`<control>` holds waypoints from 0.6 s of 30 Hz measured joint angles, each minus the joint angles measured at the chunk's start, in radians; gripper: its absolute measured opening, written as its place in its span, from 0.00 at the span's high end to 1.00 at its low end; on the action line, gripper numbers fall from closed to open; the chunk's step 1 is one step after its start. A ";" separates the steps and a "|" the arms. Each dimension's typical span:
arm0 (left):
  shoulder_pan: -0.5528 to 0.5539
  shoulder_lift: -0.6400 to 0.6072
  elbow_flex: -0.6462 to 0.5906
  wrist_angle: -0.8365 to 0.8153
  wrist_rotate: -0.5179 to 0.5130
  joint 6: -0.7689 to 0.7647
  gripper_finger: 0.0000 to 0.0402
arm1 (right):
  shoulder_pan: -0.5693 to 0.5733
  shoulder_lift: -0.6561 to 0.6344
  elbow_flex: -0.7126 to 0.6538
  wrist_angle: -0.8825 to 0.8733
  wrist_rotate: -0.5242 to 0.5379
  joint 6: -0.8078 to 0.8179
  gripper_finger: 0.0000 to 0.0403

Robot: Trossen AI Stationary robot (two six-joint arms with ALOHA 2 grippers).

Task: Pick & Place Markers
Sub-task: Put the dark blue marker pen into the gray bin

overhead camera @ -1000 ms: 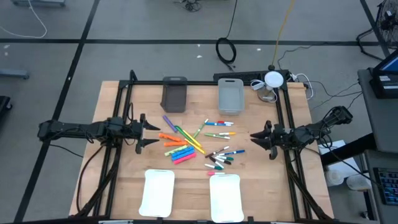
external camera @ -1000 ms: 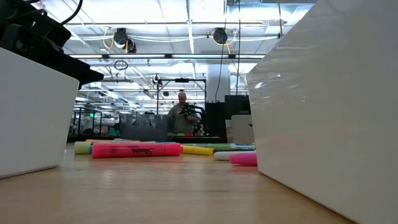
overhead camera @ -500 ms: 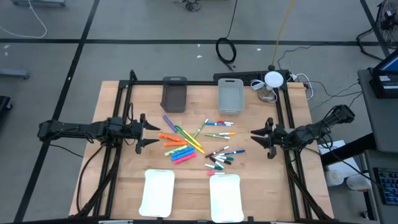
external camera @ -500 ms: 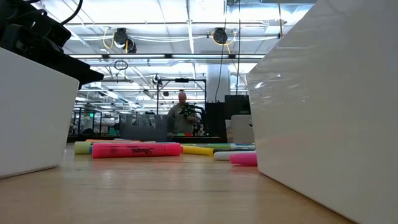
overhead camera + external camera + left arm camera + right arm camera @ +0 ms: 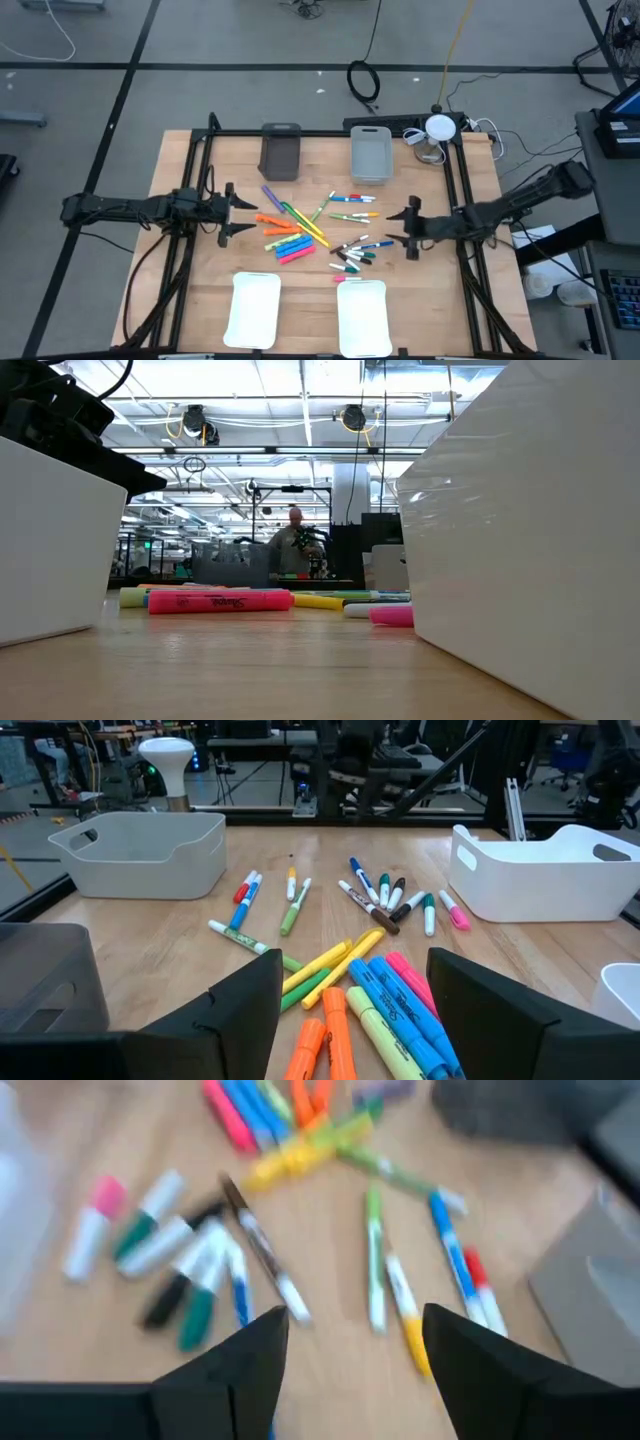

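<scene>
High view says nearly everything is left to do: the markers (image 5: 318, 229) lie scattered at the table's centre, none in the white trays (image 5: 254, 310) at six o'clock or the grey bins (image 5: 371, 153) at twelve. The right gripper (image 5: 397, 229), at three o'clock of the pile, hangs with its fingers spread and empty just beside the thin pens. The left gripper (image 5: 237, 213) waits at nine o'clock, likewise spread and empty. Low view adds what overhead cannot: a person (image 5: 294, 545) far across the room. It hides the right claw, though.
</scene>
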 joint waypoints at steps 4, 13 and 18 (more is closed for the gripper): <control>0.000 0.000 0.000 0.000 0.000 0.000 0.38 | -0.072 0.088 0.022 -0.089 -0.079 0.063 0.48; 0.000 0.000 0.000 0.000 0.000 0.000 0.38 | -0.076 0.228 0.026 -0.037 -0.158 -0.012 0.48; 0.000 0.000 0.000 0.000 0.000 0.000 0.38 | -0.053 0.303 0.027 0.031 -0.196 -0.018 0.49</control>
